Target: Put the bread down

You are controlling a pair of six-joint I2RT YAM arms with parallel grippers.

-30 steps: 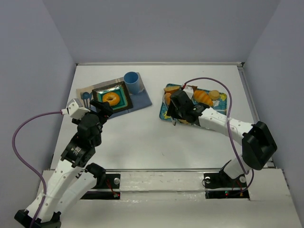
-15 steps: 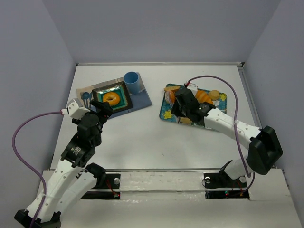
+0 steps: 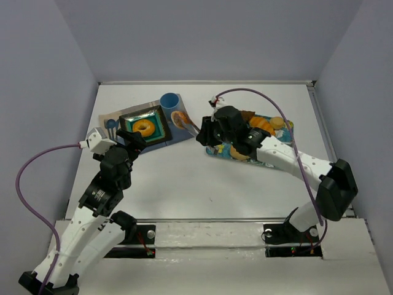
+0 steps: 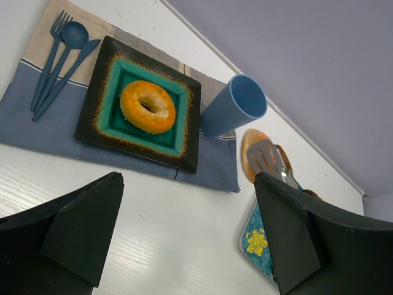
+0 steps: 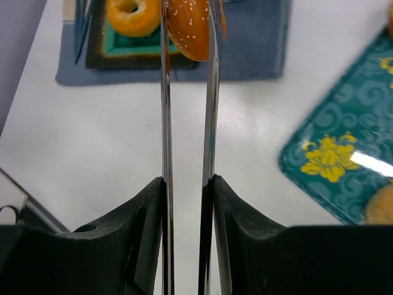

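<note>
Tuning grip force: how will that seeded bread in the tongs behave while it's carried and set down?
Likely light for its size: thin tongs alone hold the bread. Gripped only at the tips, it may pivot or slip. Its rounded, glossy crust could roll off the bagel on the plate.

Arms: two, each with one gripper, the left gripper [image 4: 187,179] and the right gripper [image 5: 186,184]. Tongs [image 5: 209,123]: one pair. Seeded bread [image 5: 187,34] between the blades: one piece. Placemat [image 4: 37,129]: one. Square plate [image 4: 138,146]: one, carrying one bagel [image 4: 147,106]. Cup [image 4: 236,110]: one, blue. Cutlery: three pieces, all blue (one fork [image 4: 48,64], one spoon [image 4: 75,34], one knife [image 4: 69,78]). Patterned tray [image 5: 331,123]: one. Bread on the tray: four pieces countable from the top view, namely a croissant [image 3: 264,128], a dark brown roll, a round bun [image 3: 278,122] and a second bun [image 3: 239,152]. The right arm covers part of the tray, so the full tally there cannot be told.
</note>
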